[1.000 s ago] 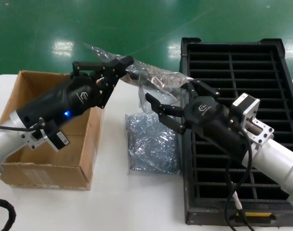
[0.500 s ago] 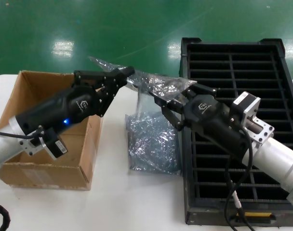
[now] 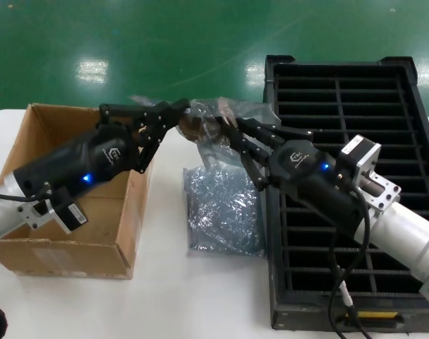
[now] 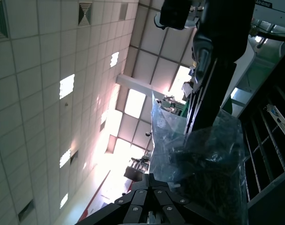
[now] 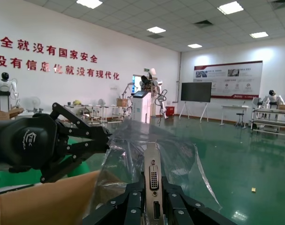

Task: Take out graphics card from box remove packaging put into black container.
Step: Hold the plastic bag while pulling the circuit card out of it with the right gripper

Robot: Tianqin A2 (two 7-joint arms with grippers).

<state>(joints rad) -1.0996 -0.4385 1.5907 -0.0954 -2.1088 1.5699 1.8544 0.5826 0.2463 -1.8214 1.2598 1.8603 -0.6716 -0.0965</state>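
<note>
A loose silvery bag [image 3: 221,212] lies on the white counter [image 3: 172,296] between the box [image 3: 66,233] and the black container [image 3: 355,212]. Above it, the right tool [image 3: 225,131], wide open a second ago, has closed on the graphics card [image 5: 152,176] inside the packaging [image 3: 221,116]. The left tool [image 3: 179,113] still pinches the packaging's far end, now lower and more bunched.

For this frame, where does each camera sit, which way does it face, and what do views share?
Head view: high, facing down at the table; both arms, the box, black container.
Left wrist view: tilted up at the ceiling; left gripper holding the packaging.
Right wrist view: level across the hall; right gripper clamping the graphics card.
Shared: the packaging appears in all three.
</note>
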